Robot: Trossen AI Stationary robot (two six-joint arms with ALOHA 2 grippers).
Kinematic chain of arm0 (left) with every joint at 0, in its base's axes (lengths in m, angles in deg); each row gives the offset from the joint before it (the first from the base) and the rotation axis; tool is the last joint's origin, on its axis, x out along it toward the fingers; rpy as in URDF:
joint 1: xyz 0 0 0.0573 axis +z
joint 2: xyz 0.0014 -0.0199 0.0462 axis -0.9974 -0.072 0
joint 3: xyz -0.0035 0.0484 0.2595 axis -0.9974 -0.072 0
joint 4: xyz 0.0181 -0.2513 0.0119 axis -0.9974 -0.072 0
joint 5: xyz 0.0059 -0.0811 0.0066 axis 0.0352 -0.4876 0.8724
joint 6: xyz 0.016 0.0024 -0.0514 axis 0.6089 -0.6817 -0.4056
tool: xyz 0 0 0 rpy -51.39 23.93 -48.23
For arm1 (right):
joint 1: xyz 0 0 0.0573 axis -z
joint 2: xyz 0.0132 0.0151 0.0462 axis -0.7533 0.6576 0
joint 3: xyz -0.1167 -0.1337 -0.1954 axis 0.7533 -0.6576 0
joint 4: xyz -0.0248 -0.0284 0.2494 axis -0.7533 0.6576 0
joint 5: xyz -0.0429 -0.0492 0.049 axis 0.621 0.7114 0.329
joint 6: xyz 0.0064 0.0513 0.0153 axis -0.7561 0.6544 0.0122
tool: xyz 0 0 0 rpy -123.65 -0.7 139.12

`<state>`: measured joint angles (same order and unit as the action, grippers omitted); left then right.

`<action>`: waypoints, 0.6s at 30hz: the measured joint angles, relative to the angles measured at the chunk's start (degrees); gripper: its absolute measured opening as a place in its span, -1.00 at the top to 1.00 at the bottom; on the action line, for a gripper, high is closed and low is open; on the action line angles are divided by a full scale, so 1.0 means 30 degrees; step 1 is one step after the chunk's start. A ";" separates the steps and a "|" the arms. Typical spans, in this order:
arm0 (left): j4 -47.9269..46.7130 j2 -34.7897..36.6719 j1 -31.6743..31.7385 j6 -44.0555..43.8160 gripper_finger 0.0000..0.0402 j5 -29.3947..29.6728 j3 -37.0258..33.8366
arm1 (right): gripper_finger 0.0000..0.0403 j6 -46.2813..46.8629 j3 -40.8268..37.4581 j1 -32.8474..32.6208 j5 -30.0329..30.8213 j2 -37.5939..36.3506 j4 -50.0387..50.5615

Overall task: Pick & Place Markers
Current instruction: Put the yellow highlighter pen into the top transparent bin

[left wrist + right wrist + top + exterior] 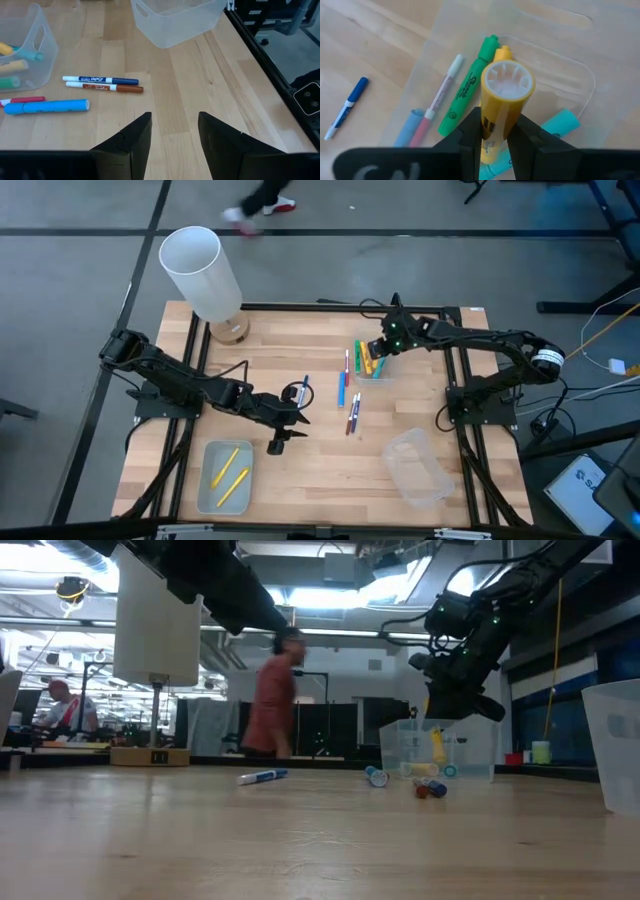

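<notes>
Right wrist view: right gripper [495,135] fingers clench a fat yellow plastic marker [502,102] above the clear plastic tray [377,368] near the tabletop's far edge. Lift straight, clearing its walls. Left gripper [175,132] waits, fingers parted, empty.

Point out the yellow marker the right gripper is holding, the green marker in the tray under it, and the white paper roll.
yellow marker [506,95], right wrist view, on its barrel just below the round end.
green marker [467,92], right wrist view, middle of its barrel.
white paper roll [203,275], high view, on its side wall.
</notes>
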<state>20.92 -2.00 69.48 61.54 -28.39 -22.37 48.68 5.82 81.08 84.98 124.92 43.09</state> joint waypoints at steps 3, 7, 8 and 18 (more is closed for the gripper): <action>0.0007 0.0000 -0.0003 0.0000 0.21 0.0000 0.0000 | 0.66 0.0084 0.0000 0.0263 -0.0160 -0.0001 -0.0003; 0.0007 0.0000 -0.0001 -0.0002 0.20 0.0007 0.0000 | 0.66 0.0094 0.0000 0.0556 -0.0163 -0.0001 0.0004; 0.0007 0.0000 -0.0001 0.0000 0.20 0.0007 0.0000 | 0.66 0.0116 0.0000 0.0632 -0.0170 -0.0001 0.0004; 0.0007 0.0000 0.0005 -0.0007 0.20 0.0007 0.0000 | 0.66 0.0389 0.0000 0.0970 -0.0491 0.0947 0.0223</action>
<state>20.94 -2.00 69.49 61.51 -28.37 -22.37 49.85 5.82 83.99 83.50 127.76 43.76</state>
